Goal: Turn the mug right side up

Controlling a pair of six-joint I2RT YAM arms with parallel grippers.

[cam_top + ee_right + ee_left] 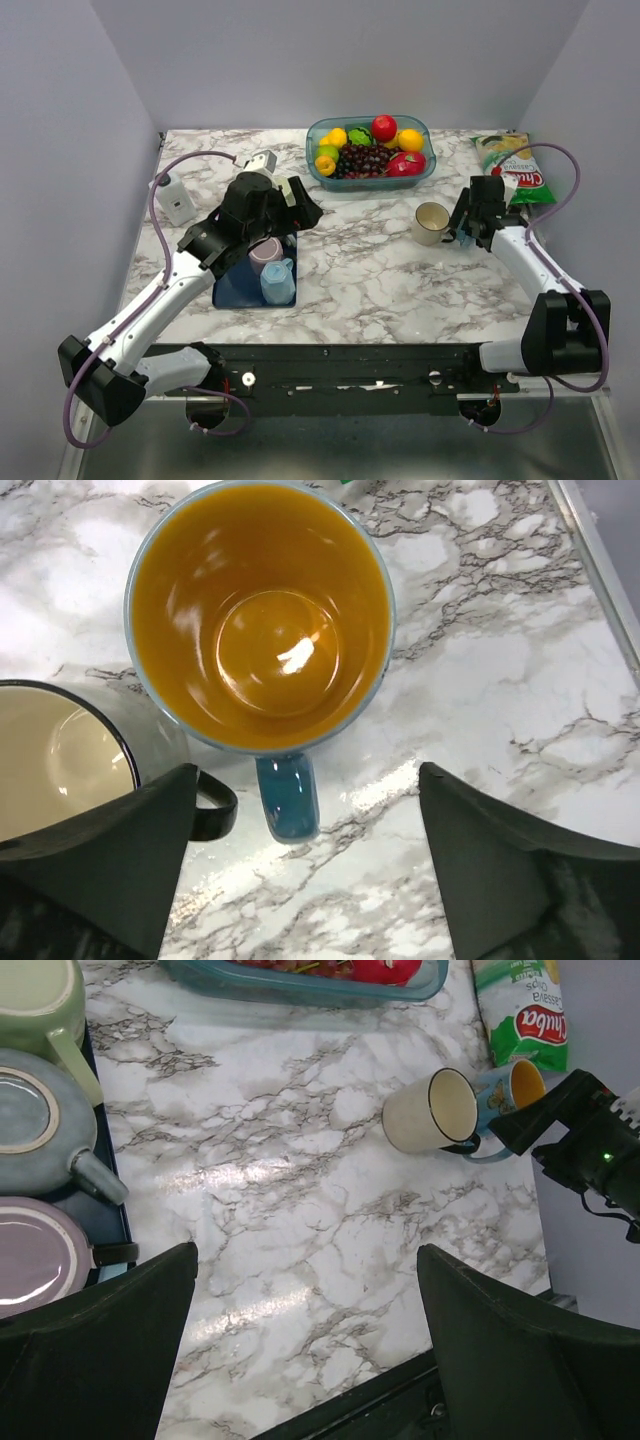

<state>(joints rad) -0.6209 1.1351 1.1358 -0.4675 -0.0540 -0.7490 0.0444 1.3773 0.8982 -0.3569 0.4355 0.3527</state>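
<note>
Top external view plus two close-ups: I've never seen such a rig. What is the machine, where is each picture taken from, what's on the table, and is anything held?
Two robot arms, bolted side by side. The wide picture looks down from above and behind them; each close-up comes from a wrist camera. On the marble table: a blue tray of mugs, a fruit tub, a chips bag, a cream mug and an upright blue mug. Both the left gripper and right gripper are open; nothing is held.
</note>
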